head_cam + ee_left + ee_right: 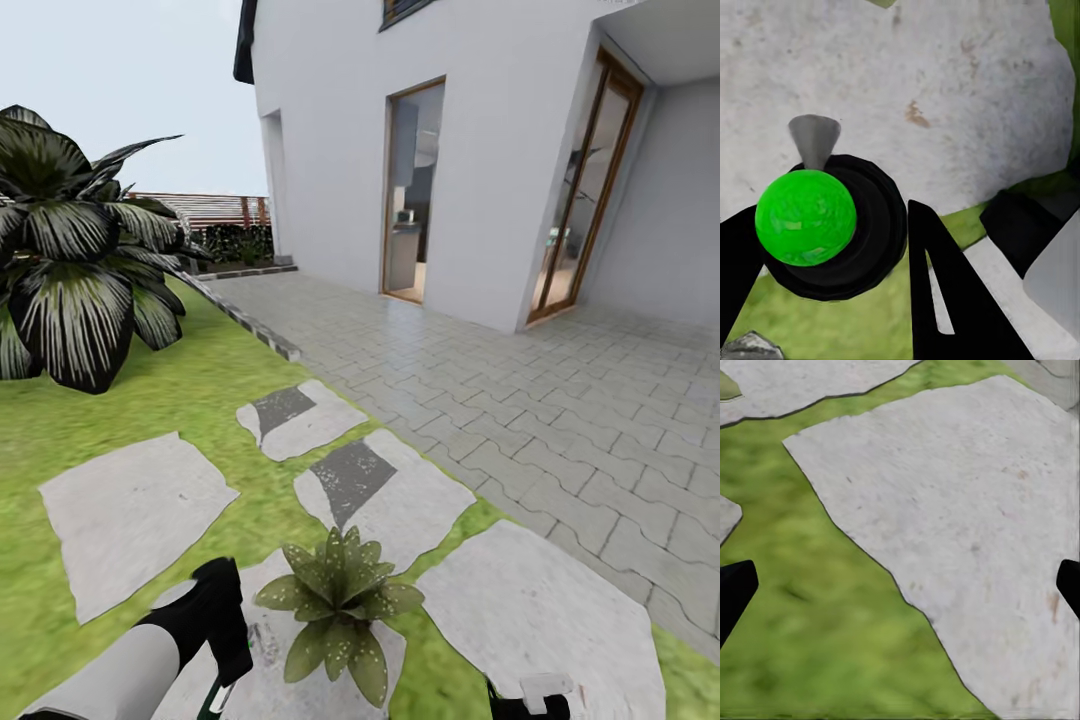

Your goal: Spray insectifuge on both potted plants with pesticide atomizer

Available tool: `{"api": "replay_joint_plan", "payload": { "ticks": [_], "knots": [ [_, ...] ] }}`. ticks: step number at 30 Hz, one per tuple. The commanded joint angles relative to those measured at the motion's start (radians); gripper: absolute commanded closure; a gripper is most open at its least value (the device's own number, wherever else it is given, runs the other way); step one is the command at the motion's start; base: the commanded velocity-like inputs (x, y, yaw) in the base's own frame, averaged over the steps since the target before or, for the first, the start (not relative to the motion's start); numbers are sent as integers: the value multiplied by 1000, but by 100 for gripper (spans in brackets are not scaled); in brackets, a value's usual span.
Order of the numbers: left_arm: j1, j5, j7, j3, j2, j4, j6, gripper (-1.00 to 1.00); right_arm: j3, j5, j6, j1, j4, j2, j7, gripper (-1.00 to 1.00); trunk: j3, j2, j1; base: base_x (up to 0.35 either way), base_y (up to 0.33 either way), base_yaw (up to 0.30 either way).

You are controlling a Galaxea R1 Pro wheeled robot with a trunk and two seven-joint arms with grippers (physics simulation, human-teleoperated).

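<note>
One potted plant (340,600), a rosette of pointed speckled green leaves, stands on a pale stepping stone (270,690) right in front of me; its pot is hidden under the leaves. Just left of the plant, my left gripper (225,650) is shut on the pesticide atomizer (214,698). In the left wrist view the atomizer (806,217) shows from above as a bright green cap in a black collar with a grey nozzle, between the black fingers (945,300). My right gripper (530,702) hangs low on the plant's right, open (900,589) over grass and stone.
A big dark plant with striped broad leaves (70,270) stands on the lawn at the left. Several stepping stones (130,510) cross the grass. A paved patio (560,400) and the white house with glass doors (412,190) lie to the right; a slatted fence (215,208) stands behind.
</note>
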Motion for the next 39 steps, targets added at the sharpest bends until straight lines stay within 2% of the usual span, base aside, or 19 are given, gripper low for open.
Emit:
{"api": "replay_joint_plan", "payload": {
  "ticks": [1, 10, 13, 16, 17, 18, 26, 30, 32, 35, 37, 39],
  "knots": [
    [0, 1, -6, -3, 1, -3, 8, 100, -4, 11, -2, -1, 1, 0, -6, -100, -1, 0, 0, -212, 56, -253],
    [-1, 2, 5, 0, 4, -4, 12, 100, -4, 11, -2, -1, 1, 0, -6, -100, -1, 0, 0, -302, 148, -242],
    [-3, 2, 15, 0, 9, -4, 19, 100, -4, 11, -2, -1, 1, 0, -6, -100, -1, 0, 0, -3, 262, -184],
    [5, 15, 158, 12, 0, -2, 21, 100, -4, 11, -2, -1, 1, 0, -6, -100, -1, 0, 0, 16, 23, -75],
    [5, 46, 202, 29, -5, -2, 27, 100, -4, 11, -2, -1, 1, 0, -6, -100, -1, 0, 0, 2, 3, -11],
    [3, 62, 215, 38, -8, -3, 34, 100, -4, 11, -2, -1, 1, 0, -6, -100, -1, 0, 0, 1, 1, -4],
    [-13, 74, 217, 44, -52, -2, 46, 100, -4, 11, -2, -1, 1, 0, -6, -100, -1, 0, 0, 0, 0, -1],
    [-3, 74, 219, 48, -32, 5, 45, 100, -4, 11, -2, -1, 1, -1, -7, -100, -1, 0, 0, 0, 0, 0],
    [1, 75, 223, 66, -20, 11, 45, 100, -4, 12, -2, -1, 1, -1, -8, -100, -1, 0, 0, 0, 0, 0],
    [0, 78, 224, 101, -25, 11, 44, 100, -4, 13, -2, -1, 2, -2, -6, -100, -1, 0, 0, 0, 0, 0],
    [0, 93, 225, 128, -26, 3, 44, 100, -4, 12, -2, -1, 1, -3, -7, -100, -1, 0, 0, 0, 0, 0],
    [0, 100, 225, 132, -26, 3, 43, 100, -4, 12, -2, -1, 1, -3, -8, -100, -1, 0, 0, 0, 0, 0]
  ]
}}
